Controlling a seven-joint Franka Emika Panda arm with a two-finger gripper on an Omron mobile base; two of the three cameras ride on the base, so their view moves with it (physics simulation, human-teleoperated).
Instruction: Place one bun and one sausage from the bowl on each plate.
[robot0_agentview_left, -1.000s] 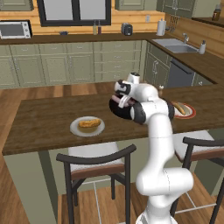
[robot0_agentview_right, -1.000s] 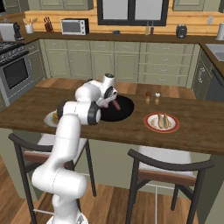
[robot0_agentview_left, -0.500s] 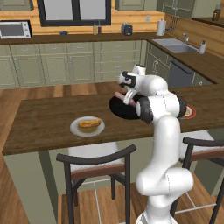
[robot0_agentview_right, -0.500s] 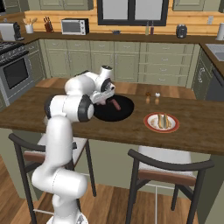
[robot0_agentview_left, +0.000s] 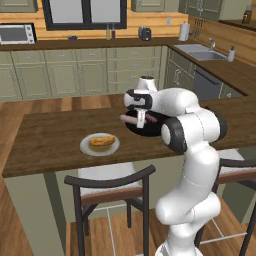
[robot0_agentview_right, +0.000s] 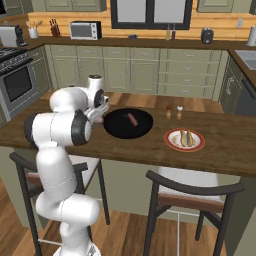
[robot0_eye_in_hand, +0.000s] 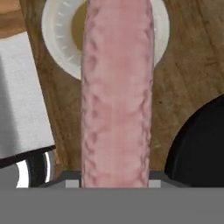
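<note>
1 sausage (robot0_agentview_left: 131, 119) sits clamped crosswise in the gripper (robot0_agentview_left: 140, 118), jaws closed near one end of it, and over the last second the arm has swung it up out of the black bowl (robot0_agentview_right: 127, 123) and leftward, so it now hangs above the bowl's left edge on the way to the pale plate (robot0_agentview_left: 85, 146). From the hand view the sausage (robot0_eye_in_hand: 117, 94) runs lengthwise across the picture with the pale plate (robot0_eye_in_hand: 56, 41) lying beyond it on the wood, which suggests the drop there comes next. That plate already carries a bun (robot0_agentview_left: 102, 141). The red-rimmed plate (robot0_agentview_right: 171, 143) holds its own bun but no sausage yet, and 1 further sausage (robot0_agentview_right: 132, 119) lies in the bowl. All rest on a dark wooden island counter (robot0_agentview_left: 45, 135) with 2 stools (robot0_agentview_left: 111, 196) tucked beneath, green cabinets, a microwave (robot0_agentview_left: 17, 33) and a sink (robot0_agentview_left: 202, 50) behind.
</note>
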